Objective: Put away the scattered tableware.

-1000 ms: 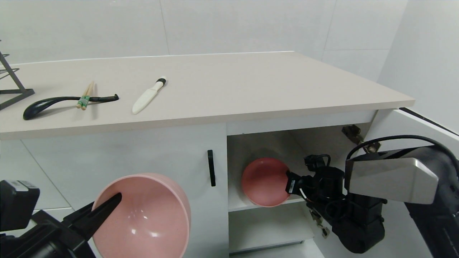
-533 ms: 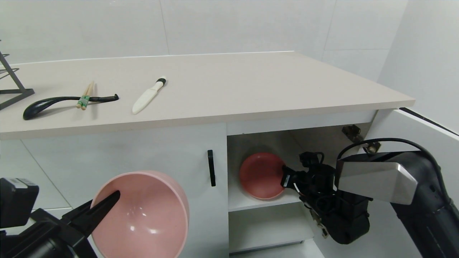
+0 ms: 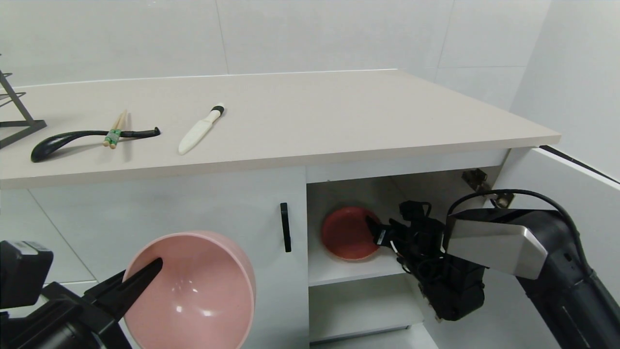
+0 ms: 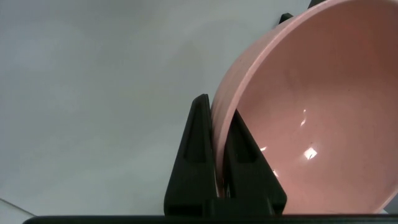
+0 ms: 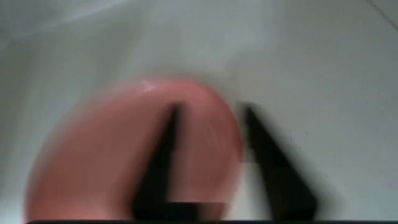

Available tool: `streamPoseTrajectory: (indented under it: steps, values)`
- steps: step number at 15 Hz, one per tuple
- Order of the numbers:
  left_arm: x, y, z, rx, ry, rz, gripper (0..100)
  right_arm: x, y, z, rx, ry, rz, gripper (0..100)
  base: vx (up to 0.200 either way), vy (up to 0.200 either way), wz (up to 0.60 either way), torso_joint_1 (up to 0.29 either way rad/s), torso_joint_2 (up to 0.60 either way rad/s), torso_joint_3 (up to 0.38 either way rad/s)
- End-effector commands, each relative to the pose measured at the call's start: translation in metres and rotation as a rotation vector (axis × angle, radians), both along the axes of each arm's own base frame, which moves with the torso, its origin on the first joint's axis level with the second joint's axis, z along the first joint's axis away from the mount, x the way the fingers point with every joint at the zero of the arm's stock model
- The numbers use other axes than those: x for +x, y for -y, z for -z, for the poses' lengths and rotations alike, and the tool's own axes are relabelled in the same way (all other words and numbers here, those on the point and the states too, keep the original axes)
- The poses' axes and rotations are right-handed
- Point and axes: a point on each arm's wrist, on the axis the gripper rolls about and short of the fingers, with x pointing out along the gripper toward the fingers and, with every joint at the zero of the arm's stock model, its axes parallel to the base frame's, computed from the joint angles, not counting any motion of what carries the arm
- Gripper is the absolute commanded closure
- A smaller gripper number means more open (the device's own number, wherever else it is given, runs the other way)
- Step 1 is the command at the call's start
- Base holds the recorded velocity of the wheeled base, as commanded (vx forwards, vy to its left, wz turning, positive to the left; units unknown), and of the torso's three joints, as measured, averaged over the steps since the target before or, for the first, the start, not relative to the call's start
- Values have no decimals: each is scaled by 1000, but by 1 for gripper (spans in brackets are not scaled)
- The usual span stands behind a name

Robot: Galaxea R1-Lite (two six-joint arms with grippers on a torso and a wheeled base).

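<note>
Kitchen: white tiled wall (image 3: pixel 315 34), beige countertop (image 3: pixel 339 111) w/ ladle (image 3: pixel 46 148), chopsticks (image 3: pixel 115 130) & knife (image 3: pixel 199 130), cabinet (image 3: pixel 193 208) below w/ shelf (image 3: pixel 339 272).

Right cabinet bay (image 3: pixel 349 191) open but blocked by right end effector (image 3: pixel 372 229) and pink plate (image 3: pixel 344 233), lower shelf (image 3: pixel 358 305) free, left door (image 3: pixel 193 203) shut.

My head camera looks forward and down over the front edge of the counter (image 3: pixel 339 111) into the open cabinet (image 3: pixel 348 194) below. My left wrist camera sits tight against the pink bowl (image 4: pixel 298 124). The right one closely faces, I think, the red plate (image 5: pixel 93 162) inside that cabinet. The head view shares both.
</note>
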Motion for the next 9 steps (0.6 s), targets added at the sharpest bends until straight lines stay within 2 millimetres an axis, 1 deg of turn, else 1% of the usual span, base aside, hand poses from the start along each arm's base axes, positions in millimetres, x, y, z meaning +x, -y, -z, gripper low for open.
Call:
streamPoseTrajectory:
  steps: [1,2,3,4,5,7,9]
  values:
    - [0,0,0,0,-1,0,100,11,0,-2,10,40,13,0,0,0,0,0,0,0]
    - [0,0,0,0,-1,0,100,13,5,-6,11,50,25,0,0,0,0,0,0,0]
    - [0,0,0,0,-1,0,100,13,5,-18,14,68,28,0,0,0,0,0,0,0]
    - [0,0,0,1,-2,0,100,0,4,-34,-9,68,43,0,0,0,0,0,0,0]
    - [0,0,0,-1,0,0,100,-20,0,-47,-38,46,10,0,0,0,0,0,0,0]
    - [0,0,0,1,-2,0,100,-69,-3,-66,-89,-25,-61,0,0,0,0,0,0,0]
    - [0,0,1,4,-6,1,100,-109,-4,-88,-106,-51,-122,0,0,0,0,0,0,0]
